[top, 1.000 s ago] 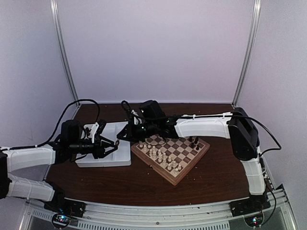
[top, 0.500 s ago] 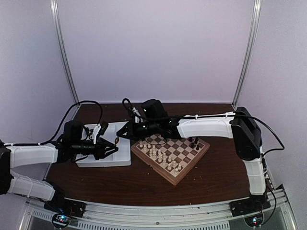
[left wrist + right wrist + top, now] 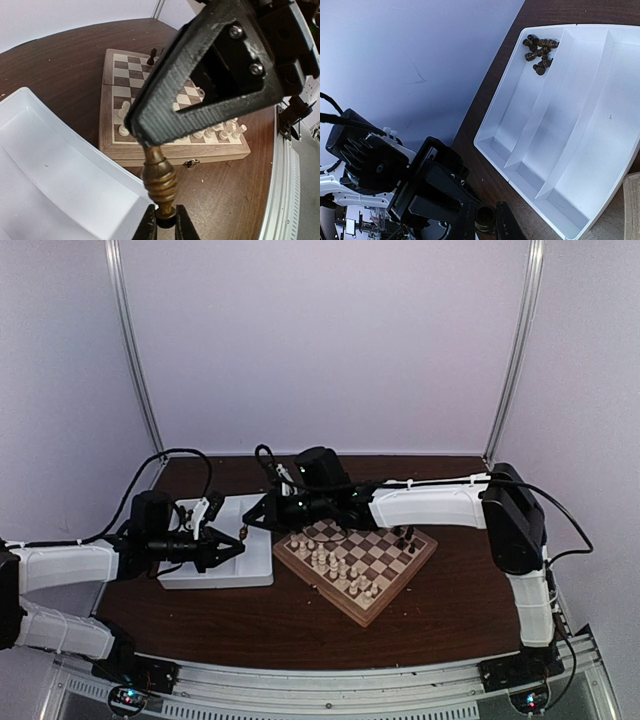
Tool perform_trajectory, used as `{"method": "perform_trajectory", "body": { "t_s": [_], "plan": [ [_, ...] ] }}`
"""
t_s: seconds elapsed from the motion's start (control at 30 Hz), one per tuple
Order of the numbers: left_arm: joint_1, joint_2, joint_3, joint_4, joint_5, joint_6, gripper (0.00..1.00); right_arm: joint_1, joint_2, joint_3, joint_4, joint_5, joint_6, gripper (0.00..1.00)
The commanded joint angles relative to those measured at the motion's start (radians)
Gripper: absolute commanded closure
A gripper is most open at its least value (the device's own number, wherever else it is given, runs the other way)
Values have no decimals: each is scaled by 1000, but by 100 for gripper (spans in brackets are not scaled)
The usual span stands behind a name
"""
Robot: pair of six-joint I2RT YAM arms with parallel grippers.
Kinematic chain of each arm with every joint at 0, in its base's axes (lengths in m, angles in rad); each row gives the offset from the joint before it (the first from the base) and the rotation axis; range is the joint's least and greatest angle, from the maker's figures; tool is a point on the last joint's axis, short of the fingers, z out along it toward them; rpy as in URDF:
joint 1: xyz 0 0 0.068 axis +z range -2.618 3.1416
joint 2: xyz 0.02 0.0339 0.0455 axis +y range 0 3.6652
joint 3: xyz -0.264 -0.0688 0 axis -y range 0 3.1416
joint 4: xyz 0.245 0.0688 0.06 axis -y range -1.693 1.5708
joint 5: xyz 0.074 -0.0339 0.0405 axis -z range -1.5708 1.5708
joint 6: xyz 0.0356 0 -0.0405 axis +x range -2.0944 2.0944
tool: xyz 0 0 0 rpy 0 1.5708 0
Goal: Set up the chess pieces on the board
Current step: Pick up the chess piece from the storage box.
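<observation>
One dark brown piece [image 3: 159,180] pinched between my left end effector [image 3: 161,225] and right end effector [image 3: 485,222], just left of the board [image 3: 385,558]; more dark pieces [image 3: 405,537] on its right corner.

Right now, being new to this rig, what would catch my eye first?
A dark brown wooden chess piece is pinched at both ends, by the left arm's fingers and the right arm's fingers, over the white plastic compartment tray's edge. More dark pieces lie heaped in one tray corner; cream-white pieces crowd the square wooden chessboard.
</observation>
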Motion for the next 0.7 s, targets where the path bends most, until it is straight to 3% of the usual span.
{"method": "perform_trajectory", "body": {
  "t_s": [0.0,0.13,0.27,0.47,0.67],
  "plan": [
    [-5,-14,14,18,15,12,96,5,-43,-20,30,8,4,89],
    [-5,-17,14,14,16,17,100,5,-52,-33,32,13,-1,85],
    [-5,-19,15,12,20,19,100,5,-67,-46,30,24,-13,73],
    [-5,-14,17,9,23,20,100,4,-82,-50,13,32,-28,72],
    [-5,-16,19,4,26,23,100,5,-84,-43,-3,28,-38,59]
  ]
}}
